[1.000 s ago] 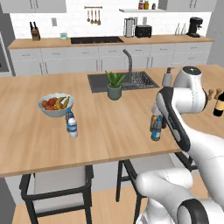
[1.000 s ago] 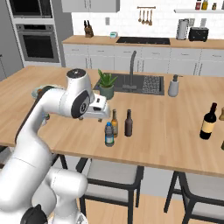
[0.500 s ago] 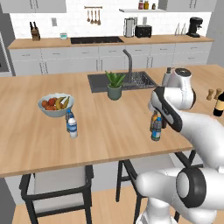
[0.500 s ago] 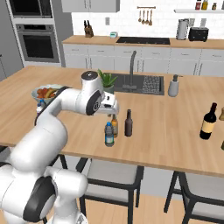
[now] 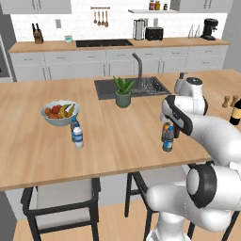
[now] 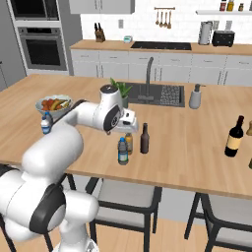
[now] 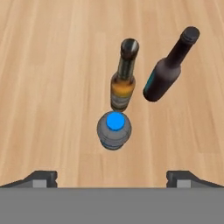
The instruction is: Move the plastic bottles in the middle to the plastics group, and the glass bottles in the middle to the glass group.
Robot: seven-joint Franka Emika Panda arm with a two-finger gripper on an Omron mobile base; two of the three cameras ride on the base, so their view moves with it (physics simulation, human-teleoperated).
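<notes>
Gripper downward on bent arm (fingers wide apart)

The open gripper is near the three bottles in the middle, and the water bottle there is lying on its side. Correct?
Not quite. The water bottle stands upright, as the right base view shows; the hand view looks down on its blue cap. The open gripper is indeed near the three bottles.

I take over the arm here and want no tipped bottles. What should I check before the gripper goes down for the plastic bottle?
1. Gripper open: ok, fingertips stand wide apart.
2. Gripper over the plastic bottle: not yet, its blue cap sits ahead of the tips.
3. Plastic bottle upright: ok.
4. Room beside the amber bottle: not ok, it stands right next to the plastic one.
5. Brown bottle clear of the fingers: ok.
6. Plastics group by the fruit bowl has free counter around it: ok.
</notes>
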